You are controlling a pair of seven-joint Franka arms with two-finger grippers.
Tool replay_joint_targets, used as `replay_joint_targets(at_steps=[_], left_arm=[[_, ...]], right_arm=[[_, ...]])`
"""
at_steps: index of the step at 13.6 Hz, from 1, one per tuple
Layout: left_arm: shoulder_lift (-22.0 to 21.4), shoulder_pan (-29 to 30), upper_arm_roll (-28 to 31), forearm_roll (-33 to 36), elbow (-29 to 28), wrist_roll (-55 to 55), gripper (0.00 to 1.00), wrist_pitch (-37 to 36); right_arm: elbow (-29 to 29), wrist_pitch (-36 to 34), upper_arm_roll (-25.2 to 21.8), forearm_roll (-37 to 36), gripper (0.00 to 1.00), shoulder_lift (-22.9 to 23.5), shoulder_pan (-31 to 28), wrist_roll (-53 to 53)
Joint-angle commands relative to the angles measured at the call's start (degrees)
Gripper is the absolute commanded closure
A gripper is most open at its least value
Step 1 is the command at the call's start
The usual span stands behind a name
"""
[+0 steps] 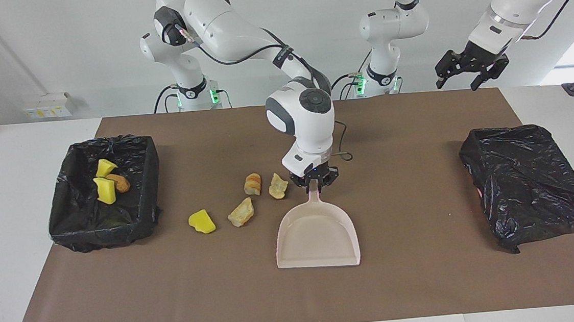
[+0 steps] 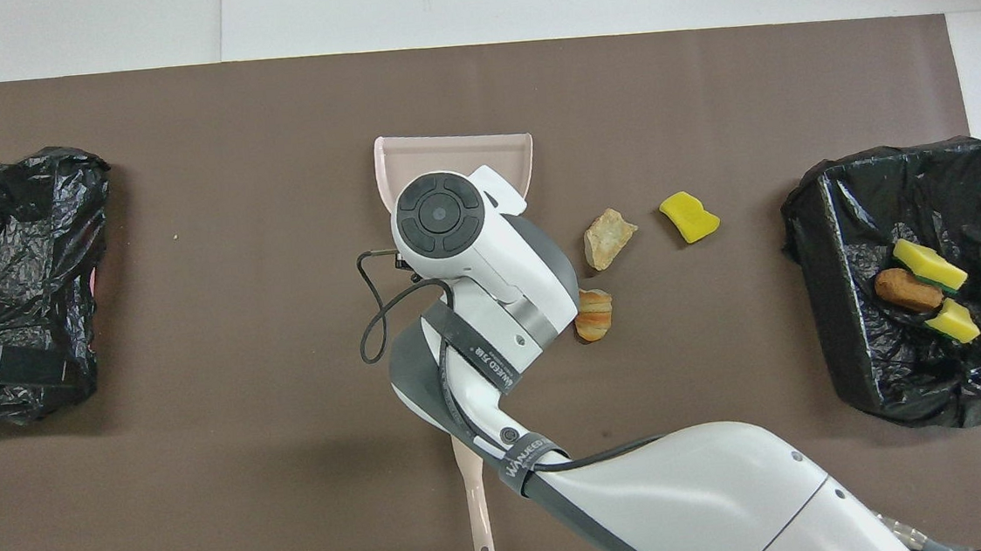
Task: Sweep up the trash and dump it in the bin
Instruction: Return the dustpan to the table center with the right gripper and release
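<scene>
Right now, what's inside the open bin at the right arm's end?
The bin holds two yellow sponge chunks with a brown bread piece between them. Anything below its crumpled black liner is covered.

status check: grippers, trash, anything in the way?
Right gripper on dustpan handle. Left gripper open, raised, waiting. Four trash pieces loose beside dustpan; three in bin. Nothing blocking.
</scene>
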Motion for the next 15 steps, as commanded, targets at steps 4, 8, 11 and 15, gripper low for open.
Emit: replay_joint_targets(at_steps=[4,8,11,15], left_arm=[[2.04,-0.42,-0.78,0.79,2.34,-2.03,0.00,2.36],[3.97,-0.51,-3.76,0.70,3.83,-3.88,0.00,3.51],[9.32,-0.69,-7.09,0.44,9.71,-10.62,0.00,3.60],[13.20,-1.99,-12.63,0.52,11.74,-14.52,0.00,6.67]], right_arm=[[-4.54,-5.67,0.57,3.86,0.00,-9.03,-1.33,0.68],[-19.98,-4.90,0.75,8.28,0.00,-20.27,2.52,2.25],[-33.51,0.71,0.75,8.81,0.00,-27.83,6.39,4.19],[-45.67,3.37,0.75,10.48,0.01,-34.53,9.55,3.58]])
